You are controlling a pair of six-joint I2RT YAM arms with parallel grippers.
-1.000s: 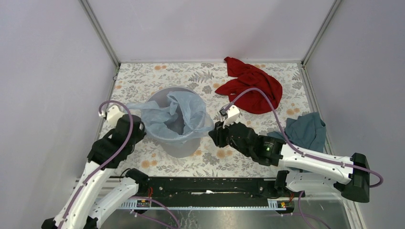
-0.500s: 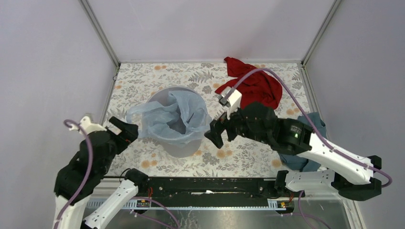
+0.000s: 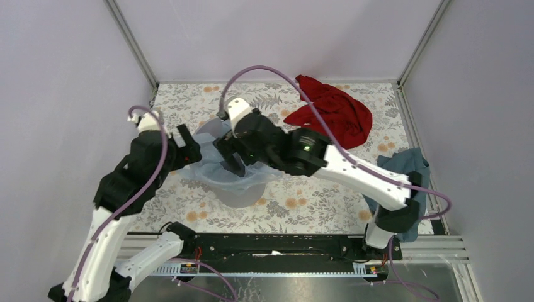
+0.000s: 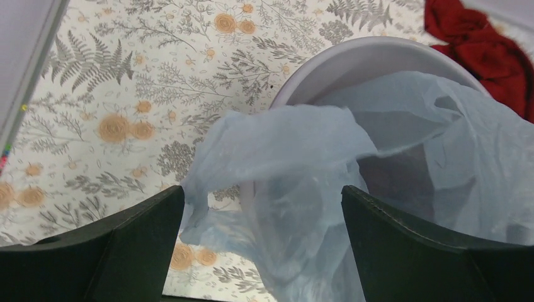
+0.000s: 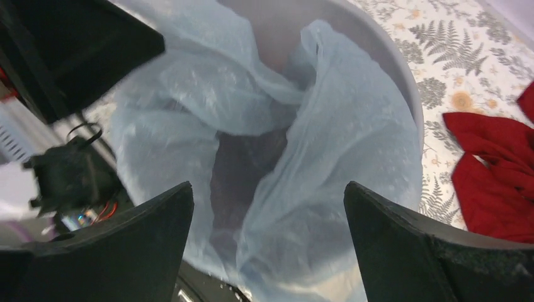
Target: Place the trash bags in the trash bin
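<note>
The pale-blue trash bag (image 3: 211, 176) sits in the light-grey trash bin (image 3: 242, 198), its crinkled edges draped over the rim. In the left wrist view a loose fold of the bag (image 4: 296, 157) hangs over the bin's rim (image 4: 378, 53) on the near side. My left gripper (image 4: 262, 192) is open just above that fold, at the bin's left side (image 3: 192, 150). My right gripper (image 5: 267, 189) is open too, hovering over the bin's mouth (image 3: 228, 158) and looking down into the bag (image 5: 352, 126). Neither holds anything.
A red cloth (image 3: 334, 113) lies at the back right of the flowered table. A dark teal cloth (image 3: 403, 170) lies at the right edge, partly under the right arm. Walls close the table on three sides.
Both grippers have opened and let go of the bag's edges. The right arm has swung left over the bin; the left arm has come in to the bin's left rim.
</note>
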